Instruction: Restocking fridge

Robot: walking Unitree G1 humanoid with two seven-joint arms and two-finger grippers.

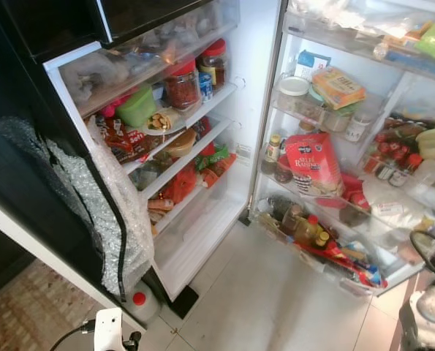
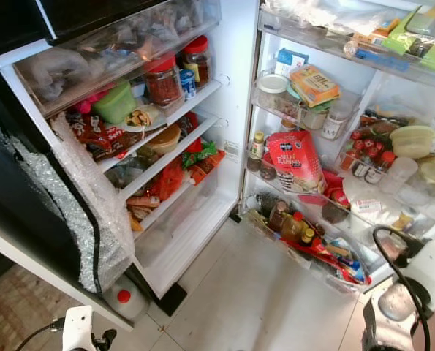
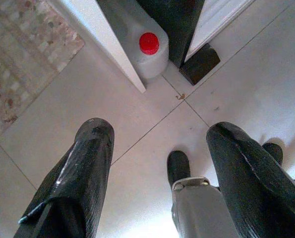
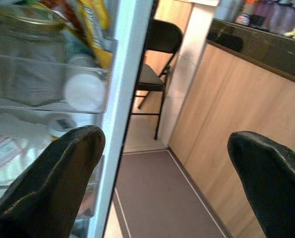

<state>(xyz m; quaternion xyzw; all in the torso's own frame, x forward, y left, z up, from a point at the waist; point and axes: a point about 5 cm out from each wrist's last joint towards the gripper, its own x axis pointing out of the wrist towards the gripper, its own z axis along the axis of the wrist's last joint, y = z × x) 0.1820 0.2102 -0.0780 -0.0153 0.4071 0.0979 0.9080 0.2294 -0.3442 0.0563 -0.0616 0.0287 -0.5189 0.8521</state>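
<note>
The fridge (image 1: 250, 110) stands open before me, its shelves packed with food. Two red-lidded jars (image 1: 182, 82) and a green tub (image 1: 137, 106) sit on an upper shelf. A red flour bag (image 1: 312, 162) leans in the door shelves, with bottles (image 1: 308, 230) in the bottom door rack. The lowest inner shelf (image 1: 195, 234) is mostly bare. My left gripper (image 3: 159, 131) hangs open over the floor tiles, holding nothing. My right gripper (image 4: 167, 139) is open and empty beside the edge of the fridge door (image 4: 125, 99).
A white jug with a red cap (image 3: 147, 47) stands on the floor at the fridge's foot. Bubble wrap (image 1: 115, 219) hangs down the fridge's left edge. A black chair (image 4: 154, 59) and a wooden counter front (image 4: 236, 139) lie past the door. Pale floor tiles (image 1: 275, 300) spread before the fridge.
</note>
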